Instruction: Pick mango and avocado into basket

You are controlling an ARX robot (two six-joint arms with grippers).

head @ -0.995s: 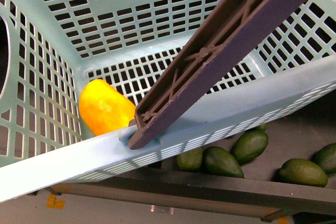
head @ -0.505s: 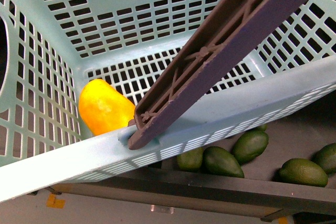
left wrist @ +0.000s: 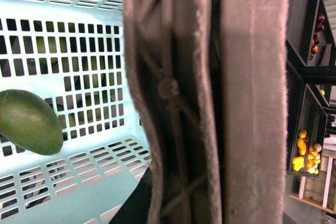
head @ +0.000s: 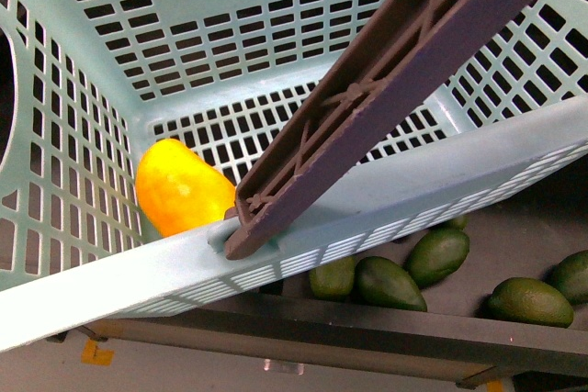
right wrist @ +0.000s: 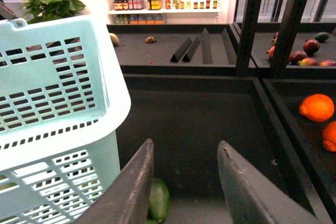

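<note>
The light turquoise basket (head: 110,282) fills the front view, its brown handle (head: 386,89) slanting across it. A yellow mango (head: 182,188) lies inside on the slotted floor, by the near left corner. My left gripper (left wrist: 199,182) is shut on the basket handle (left wrist: 173,98), which fills the left wrist view. There, one green avocado (left wrist: 29,121) shows against the slotted plastic. My right gripper (right wrist: 184,182) hangs open beside the basket (right wrist: 52,103), over a dark bin, with another avocado (right wrist: 159,199) just below its fingers.
Several avocados (head: 390,284) lie on a dark shelf under the basket's near rim. In the right wrist view, oranges (right wrist: 316,107) sit in the neighbouring bin, and dark uprights (right wrist: 251,19) and dividers stand behind. A shelf edge (head: 367,337) runs along the front.
The mango has slipped very slightly to the left inside the basket. Nothing else has visibly moved.
</note>
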